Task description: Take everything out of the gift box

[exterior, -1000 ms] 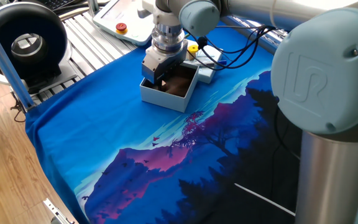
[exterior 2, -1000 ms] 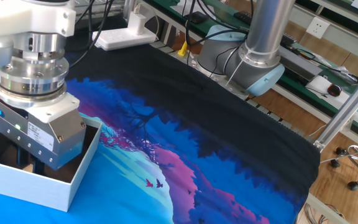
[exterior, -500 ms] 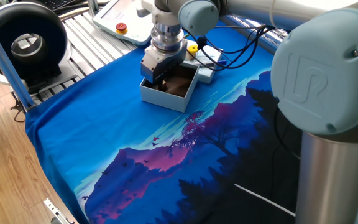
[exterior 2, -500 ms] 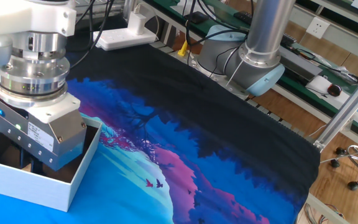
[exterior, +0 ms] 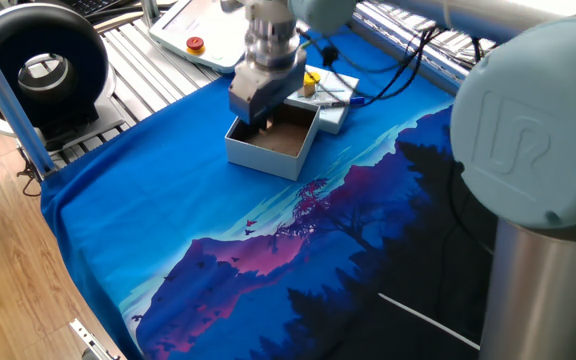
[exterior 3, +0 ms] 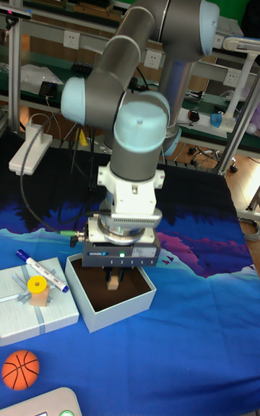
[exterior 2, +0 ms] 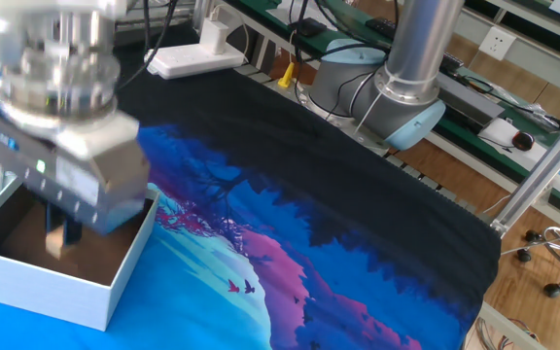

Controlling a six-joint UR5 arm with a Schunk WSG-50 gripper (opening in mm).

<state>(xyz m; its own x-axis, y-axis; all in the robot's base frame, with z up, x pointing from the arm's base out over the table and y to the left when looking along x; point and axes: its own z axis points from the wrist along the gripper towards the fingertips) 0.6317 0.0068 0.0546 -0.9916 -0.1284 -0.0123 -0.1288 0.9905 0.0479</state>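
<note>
Gripper (exterior 3: pixel 114 280) is clamped on a wooden cube (exterior 3: pixel 113 283) above the gift box (exterior 3: pixel 115 313); motion blur smears its fingers.

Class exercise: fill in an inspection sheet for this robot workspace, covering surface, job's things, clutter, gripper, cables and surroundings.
Surface: blue landscape-print cloth covers the table.
Job's things: gift box open; wooden cube held above its floor; pen, yellow disc and another cube on the lid; orange ball outside.
Clutter: nothing seen.
Gripper: gripper shut on the cube.
Cables: power strip with leads behind.
Surroundings: shelving, black fan.
</note>
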